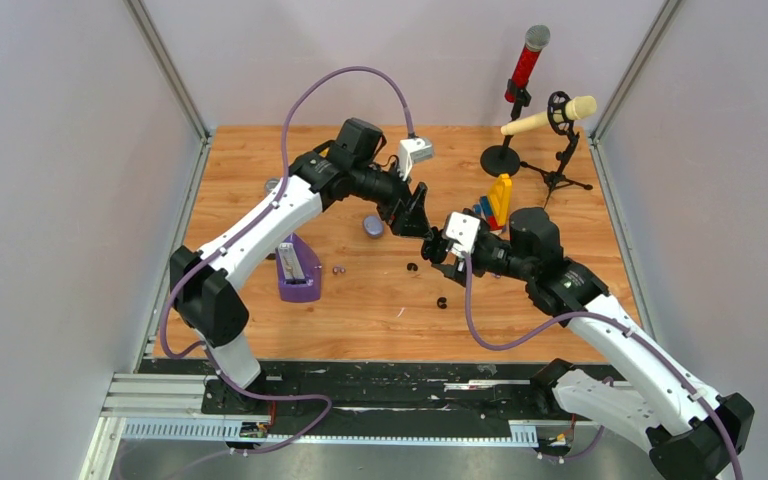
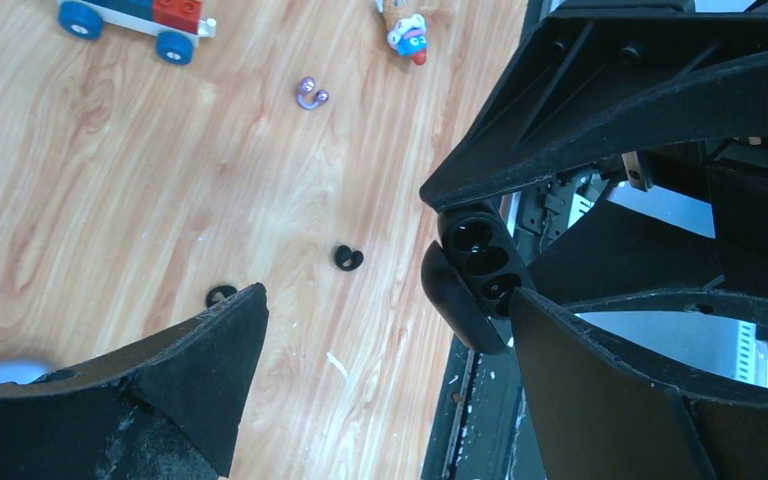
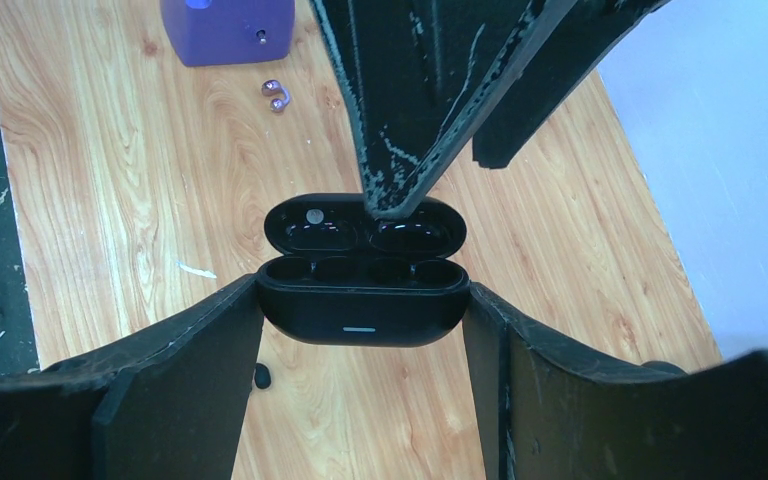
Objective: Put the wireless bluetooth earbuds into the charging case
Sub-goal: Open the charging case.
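Note:
My right gripper [image 3: 363, 298] is shut on the black charging case [image 3: 360, 315], which it holds above the table with the lid open and the sockets empty. My left gripper [image 2: 388, 300] is open and empty. One of its fingertips [image 3: 392, 200] rests on the inside of the case lid. In the top view the two grippers meet at mid-table, left [image 1: 412, 218] and right [image 1: 438, 250]. Two black earbuds [image 2: 349, 258] [image 2: 221, 295] lie on the wood below, and also show in the top view [image 1: 411, 267] [image 1: 442, 302]. A pair of purple earbuds [image 1: 338, 269] lies further left.
A purple box [image 1: 298, 272] stands left of the purple earbuds. A closed purple case [image 1: 373, 226] lies under the left arm. Toy blocks [image 1: 495, 205] sit behind the right gripper. A red microphone [image 1: 526, 60] and a beige microphone [image 1: 550, 115] stand on stands at back right.

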